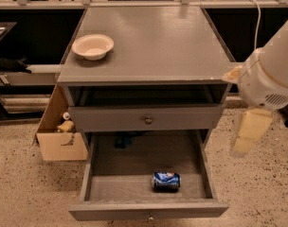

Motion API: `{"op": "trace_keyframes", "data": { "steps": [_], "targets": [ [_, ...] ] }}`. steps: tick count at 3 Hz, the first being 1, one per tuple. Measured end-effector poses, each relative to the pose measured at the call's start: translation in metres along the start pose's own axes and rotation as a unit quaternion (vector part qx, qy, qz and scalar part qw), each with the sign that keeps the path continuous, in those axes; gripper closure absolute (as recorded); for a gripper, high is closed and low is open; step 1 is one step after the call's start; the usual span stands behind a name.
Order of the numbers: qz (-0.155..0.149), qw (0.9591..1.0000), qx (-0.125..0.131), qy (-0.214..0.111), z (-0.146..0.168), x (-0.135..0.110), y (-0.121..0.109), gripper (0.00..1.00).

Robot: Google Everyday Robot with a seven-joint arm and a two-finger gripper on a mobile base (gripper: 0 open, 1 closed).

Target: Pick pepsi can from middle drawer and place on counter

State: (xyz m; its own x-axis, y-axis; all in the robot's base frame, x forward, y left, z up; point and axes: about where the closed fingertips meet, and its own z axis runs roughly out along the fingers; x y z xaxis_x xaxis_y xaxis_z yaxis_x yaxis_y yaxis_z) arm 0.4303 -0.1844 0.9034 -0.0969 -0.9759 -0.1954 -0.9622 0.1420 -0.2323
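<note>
The blue pepsi can (166,181) lies on its side in the open middle drawer (100,183), right of centre near the drawer's front. The counter (153,41) is the cabinet's flat grey top. My white arm comes in from the right edge, and its cream-coloured gripper (247,132) hangs down beside the cabinet's right side. It is level with the closed drawer front, above and to the right of the can and well apart from it. It holds nothing that I can see.
A cream bowl (93,46) sits on the counter's left side. The closed drawer front (146,119) with a dark knob is above the open drawer. A cardboard box (58,131) with small items stands on the floor to the left. Dark shelving runs behind.
</note>
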Motion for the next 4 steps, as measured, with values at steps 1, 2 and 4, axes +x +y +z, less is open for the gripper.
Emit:
{"op": "trace_keyframes", "data": {
  "steps": [1,2,4],
  "targets": [
    [-0.024,0.9992,-0.029,-0.014,0.060,-0.016,0.027,0.00],
    [-0.019,0.9966,-0.077,-0.025,0.141,-0.032,0.060,0.00],
    [-0.041,0.9953,-0.080,-0.036,0.192,-0.034,0.051,0.00]
  ]
}}
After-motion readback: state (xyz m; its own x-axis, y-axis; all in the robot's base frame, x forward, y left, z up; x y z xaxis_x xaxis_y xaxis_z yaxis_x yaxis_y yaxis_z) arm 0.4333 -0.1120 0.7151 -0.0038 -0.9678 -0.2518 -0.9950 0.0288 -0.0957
